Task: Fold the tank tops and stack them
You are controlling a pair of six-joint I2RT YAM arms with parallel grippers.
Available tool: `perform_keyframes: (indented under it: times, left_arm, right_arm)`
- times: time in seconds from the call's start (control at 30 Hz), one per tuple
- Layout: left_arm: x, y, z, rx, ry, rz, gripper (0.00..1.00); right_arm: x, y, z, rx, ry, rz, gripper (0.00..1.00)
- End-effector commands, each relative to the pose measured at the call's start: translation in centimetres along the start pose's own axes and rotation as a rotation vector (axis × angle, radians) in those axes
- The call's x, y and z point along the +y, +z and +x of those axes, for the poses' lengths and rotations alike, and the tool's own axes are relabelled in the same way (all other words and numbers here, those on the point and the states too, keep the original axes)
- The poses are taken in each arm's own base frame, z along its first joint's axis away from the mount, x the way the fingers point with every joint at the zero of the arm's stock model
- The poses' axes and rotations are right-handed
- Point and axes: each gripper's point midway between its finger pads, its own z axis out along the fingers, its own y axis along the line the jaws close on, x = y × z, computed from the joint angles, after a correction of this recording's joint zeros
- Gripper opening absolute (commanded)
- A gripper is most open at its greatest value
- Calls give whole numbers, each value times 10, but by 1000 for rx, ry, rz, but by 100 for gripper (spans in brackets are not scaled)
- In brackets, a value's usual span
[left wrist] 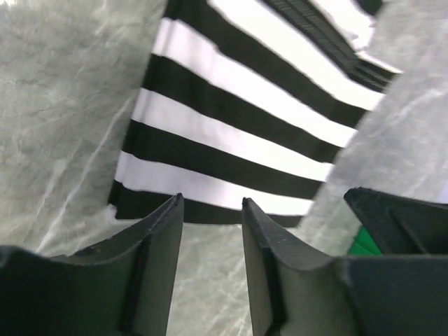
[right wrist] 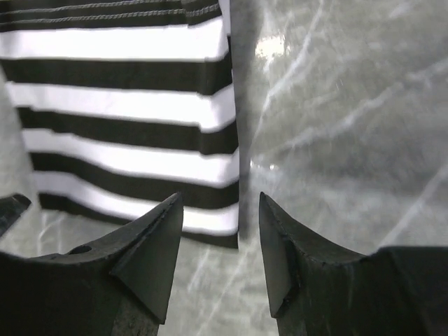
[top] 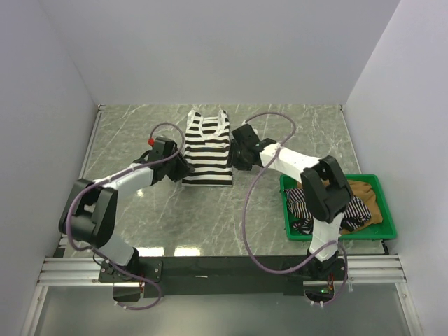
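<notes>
The striped top lies 12-to-6; left gripper at its 8, right gripper at 4, both parted, empty.

Tank top between left gripper and right gripper, others seemingly in tray

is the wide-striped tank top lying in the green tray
No, the wide-striped tank top lies partly folded on the table, apart from the green tray.

I can't read any text, label, brand or number in my three views. The black-and-white striped tank top and the green tray carry no legible print.
</notes>
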Motion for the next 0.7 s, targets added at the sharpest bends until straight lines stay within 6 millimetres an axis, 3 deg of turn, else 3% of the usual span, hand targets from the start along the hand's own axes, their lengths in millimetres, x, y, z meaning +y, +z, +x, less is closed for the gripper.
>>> perform_keyframes:
  times: [0.0, 0.13, 0.3, 0.67]
  left_arm:
    - [-9, -20, -11, -25, 29, 33, 45]
    - [6, -20, -6, -11, 33, -5, 48]
    - [17, -17, 0, 2, 32, -16, 52]
    - [39, 3, 10, 30, 29, -78, 50]
  right_arm:
    - [6, -26, -8, -45, 53, -58, 54]
    - [-5, -23, 13, -19, 95, -55, 49]
    - [-2, -14, 33, 30, 107, -83, 46]
    - [-1, 1, 53, 71, 132, -85, 44]
